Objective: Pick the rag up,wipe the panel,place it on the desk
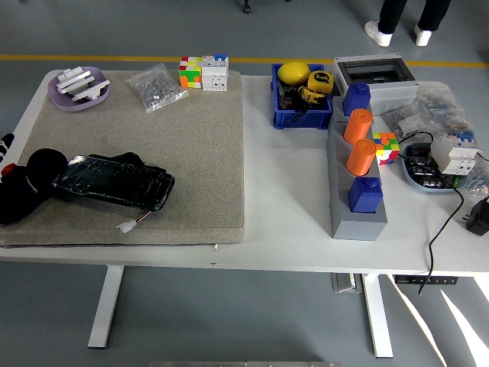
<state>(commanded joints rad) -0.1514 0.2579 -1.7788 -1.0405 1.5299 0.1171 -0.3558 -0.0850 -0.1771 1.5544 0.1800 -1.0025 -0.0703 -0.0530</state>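
Note:
The black rag (27,188) lies bunched at the left end of the beige mat (191,138), with a small red spot at its left side. The glossy black panel (114,182) lies flat on the mat just right of the rag, its left end touching the rag, with a small white connector on a wire at its front. A small dark part of my left hand (6,141) shows at the left edge, above the rag and apart from it. My right arm is out of view.
A purple dish (78,87), a bag of small parts (155,86) and cube puzzles (203,73) stand along the mat's back. A blue bin (301,95), a grey rack with orange and blue pieces (357,176) and cabled parts are on the right. A person's feet (397,32) are beyond the table.

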